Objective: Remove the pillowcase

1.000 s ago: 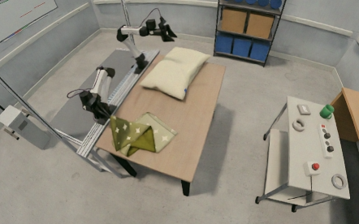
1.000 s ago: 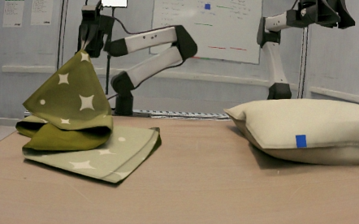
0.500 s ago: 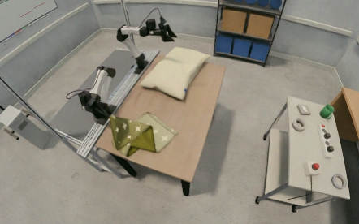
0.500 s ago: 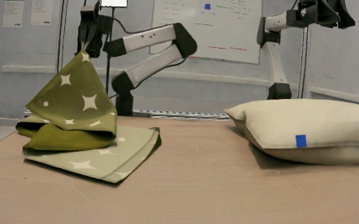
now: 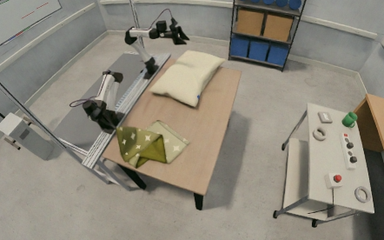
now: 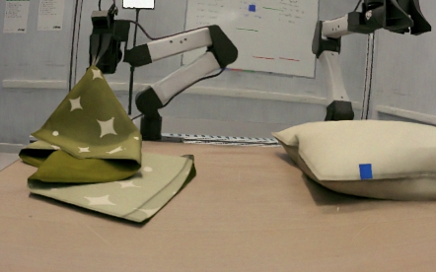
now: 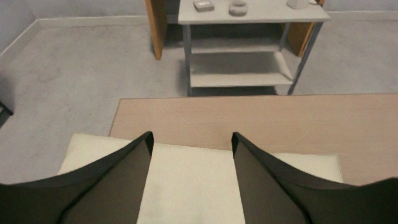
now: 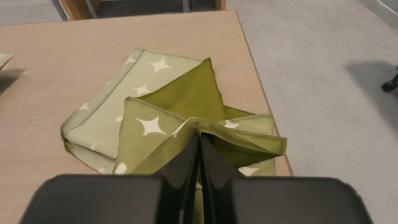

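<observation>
The cream pillow [image 5: 185, 80] [image 6: 396, 148] [image 7: 192, 190] lies bare on the table [image 5: 215, 117] [image 6: 253, 227] [image 7: 310, 120] [image 8: 55, 55]. The green pillowcase with pale stars [image 5: 137, 141] [image 6: 92, 115] [image 8: 150, 115] is off the pillow, with a wide gap of table between them. Its lower part lies folded on the table; one part is drawn up into a peak. My right gripper [image 6: 95, 65] [image 8: 199, 136] is shut on the pillowcase at this peak, above the table. My left gripper [image 5: 184, 40] [image 7: 192, 134] is open and empty, high above the pillow.
The rail [image 5: 129, 104] carrying both arms runs along one long side of the table. The pillowcase is near one short end of the table. A white cart [image 5: 322, 152] [image 7: 245, 17] stands apart on the floor beyond the opposite long side.
</observation>
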